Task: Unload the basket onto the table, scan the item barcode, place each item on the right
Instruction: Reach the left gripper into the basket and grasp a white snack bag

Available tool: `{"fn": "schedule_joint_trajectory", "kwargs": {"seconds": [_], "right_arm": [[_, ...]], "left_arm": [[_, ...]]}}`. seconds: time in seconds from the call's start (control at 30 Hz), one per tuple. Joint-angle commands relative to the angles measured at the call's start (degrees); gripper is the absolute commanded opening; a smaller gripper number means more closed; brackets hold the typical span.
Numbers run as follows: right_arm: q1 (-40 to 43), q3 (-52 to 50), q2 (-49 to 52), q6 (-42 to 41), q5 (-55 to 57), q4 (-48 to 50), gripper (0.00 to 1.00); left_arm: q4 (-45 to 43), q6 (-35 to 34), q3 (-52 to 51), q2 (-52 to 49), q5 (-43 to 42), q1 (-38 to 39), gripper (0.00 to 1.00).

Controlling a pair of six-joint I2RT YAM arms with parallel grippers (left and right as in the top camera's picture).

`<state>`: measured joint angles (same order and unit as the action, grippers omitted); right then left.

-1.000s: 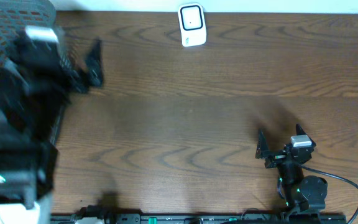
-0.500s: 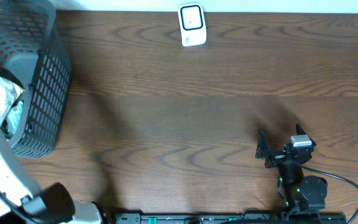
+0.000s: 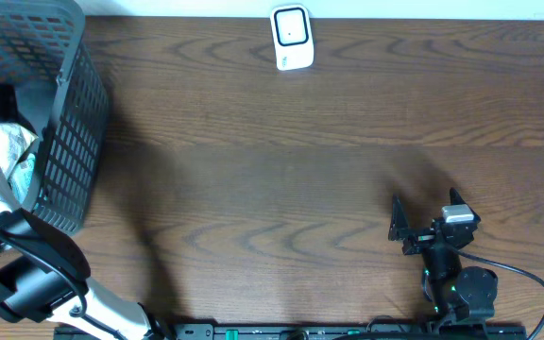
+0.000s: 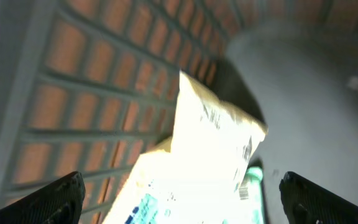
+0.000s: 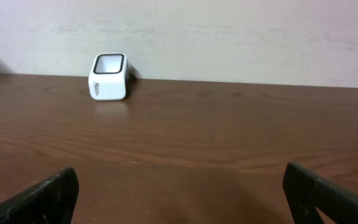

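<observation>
So the dark wood desk [image 3: 300, 142] fills nearly the whole overhead view. Next biggest is the grey mesh basket [image 3: 69, 132], sitting at about 10 o'clock on the desk, right at the edge. The left arm [image 3: 26, 274] comes up from 8 o'clock and reaches over the basket's rim, so its front end is down inside and you can see only part of it from above.

The left wrist view sorts that out. The left gripper [image 4: 185, 199] hangs inside the basket with its jaws spread wide and nothing between them. The packet [image 4: 210, 143] is a pale crinkly bag with some teal print, and it lies on the basket floor right below the jaws, centred between the two tips. It's overexposed and blurry, so I can't tell if anything touches it. From overhead the packet [image 3: 12, 156] only peeks out against the basket's 9 o'clock side.

The right gripper [image 3: 426, 210] is parked at 5 o'clock, jaws released and empty, well apart from everything.

The little white scanner [image 3: 292, 38] stands at 12 o'clock. In the right wrist view the scanner [image 5: 109, 76] is at 11 o'clock, by the wall [image 5: 229, 37].
</observation>
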<state>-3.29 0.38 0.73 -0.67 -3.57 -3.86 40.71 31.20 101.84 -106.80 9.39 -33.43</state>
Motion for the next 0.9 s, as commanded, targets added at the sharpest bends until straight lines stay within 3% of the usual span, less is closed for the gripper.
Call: {"fn": "schedule_joint_trajectory", "kwargs": {"seconds": [0.0, 0.17, 0.4, 0.57, 0.87], "right_arm": [[-0.02, -0.07, -0.24, -0.57, 0.26, -0.24, 0.99], [-0.02, -0.07, -0.24, -0.57, 0.26, -0.24, 0.99], [-0.02, -0.07, -0.24, -0.57, 0.26, -0.24, 0.99], [-0.02, -0.07, -0.24, -0.57, 0.26, -0.24, 0.99], [-0.02, -0.07, -0.24, -0.57, 0.26, -0.24, 0.99]], "left_arm": [[-0.13, 6.67, -3.34, -0.66, 0.76, -2.56, 0.98], [-1.57, 12.81, -7.76, -0.68, 0.74, -5.03, 0.98], [-4.79, 14.01, -9.46, -0.72, -0.59, -6.54, 0.97], [-4.79, 15.93, -9.92, -1.86, -6.19, -6.51, 0.89], [-6.19, 15.96, -9.92, -7.76, 1.01, -6.54, 0.89]]}}
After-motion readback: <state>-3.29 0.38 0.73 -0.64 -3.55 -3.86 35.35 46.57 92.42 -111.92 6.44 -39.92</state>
